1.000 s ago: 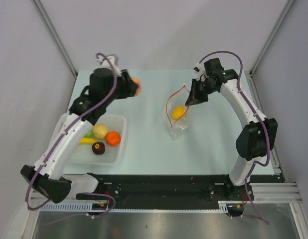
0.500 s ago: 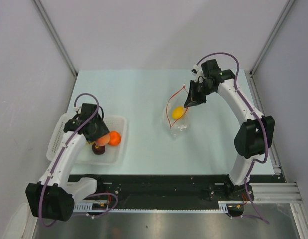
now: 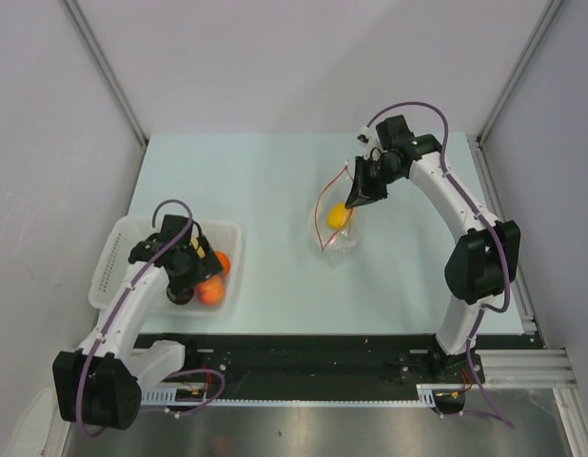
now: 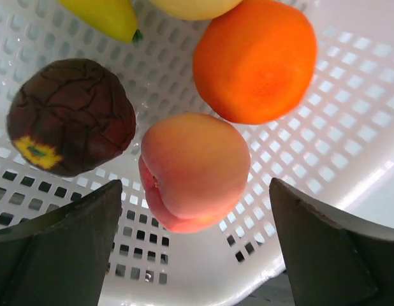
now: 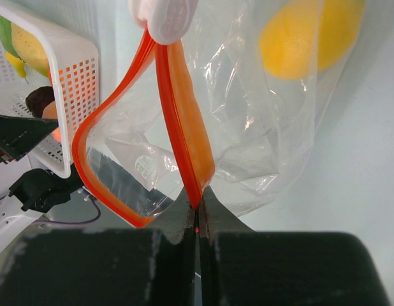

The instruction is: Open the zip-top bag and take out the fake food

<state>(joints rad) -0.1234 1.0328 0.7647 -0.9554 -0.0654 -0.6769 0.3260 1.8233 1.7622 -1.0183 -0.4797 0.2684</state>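
Left arm [image 3: 123, 319]: folded in near its base, forearm angled up and right, wrist pitched over so the camera looks straight down. Left pincer [image 3: 195, 274]: jaws spread wide, clamped on nothing. Both fingers [image 4: 60, 252] sit at the lower corners of the wrist view, well apart.

Right arm [image 3: 465, 224]: stretched far out, elbow high on the right side, forearm arching back toward centre, wrist bent down and to the left. Right pincer [image 3: 357, 196]: fully closed, tips meeting with no gap in the wrist view, pinched on the red-orange zip strip of the zip-top bag [image 5: 238, 137]. The two arms are well apart.
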